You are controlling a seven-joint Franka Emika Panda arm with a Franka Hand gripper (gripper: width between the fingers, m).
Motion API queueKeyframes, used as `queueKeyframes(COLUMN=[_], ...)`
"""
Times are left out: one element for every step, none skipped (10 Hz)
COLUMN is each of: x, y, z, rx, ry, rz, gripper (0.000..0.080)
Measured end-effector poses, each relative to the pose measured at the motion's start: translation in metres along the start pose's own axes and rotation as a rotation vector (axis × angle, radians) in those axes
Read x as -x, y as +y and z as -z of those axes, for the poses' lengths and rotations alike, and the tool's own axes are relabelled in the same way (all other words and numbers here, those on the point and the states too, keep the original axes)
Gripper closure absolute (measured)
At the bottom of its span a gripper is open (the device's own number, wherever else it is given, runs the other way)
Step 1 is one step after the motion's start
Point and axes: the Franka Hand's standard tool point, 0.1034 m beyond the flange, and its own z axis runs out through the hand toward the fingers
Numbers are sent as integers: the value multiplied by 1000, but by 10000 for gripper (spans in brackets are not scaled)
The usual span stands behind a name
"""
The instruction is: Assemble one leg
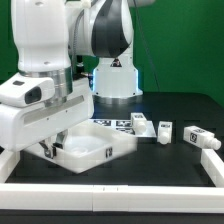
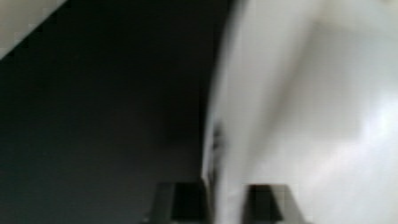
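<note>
A white square tabletop (image 1: 92, 146) lies on the black table at the exterior view's left. My gripper (image 1: 50, 148) is down at its near-left corner. In the wrist view the fingers (image 2: 180, 205) stand close together, one on each side of the tabletop's edge (image 2: 219, 150). The gripper (image 2: 222, 205) is closing on that edge; the white face (image 2: 320, 110) fills the side beyond it. Three white legs lie to the exterior view's right: one (image 1: 139, 120) behind the tabletop, one (image 1: 163, 130) in the middle, and one (image 1: 200, 138) farthest right.
The marker board (image 1: 118, 124) lies behind the tabletop by the arm's base (image 1: 115, 80). A white rail (image 1: 110, 192) runs along the table's front and turns up the right side (image 1: 212, 166).
</note>
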Motion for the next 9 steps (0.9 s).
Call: queueKeyframes(x=[-5,-14,-26,-40,-55,-68,-85,-106,-125], y=[1,1,-1,-7,-11,-12,-14,-17,-20], z=[4,6,7,7,9,12,14,17,20], rx=[7,13,14,3,-18,-35,-36,-26,-26], ry=[5,11,14,13,-1,-12,-14,-5,-7], rz=[-105,-202,-324,-486,-557,-633,-700,-742,-783], gripper=[743,743,743,743,743,743,743,743,743])
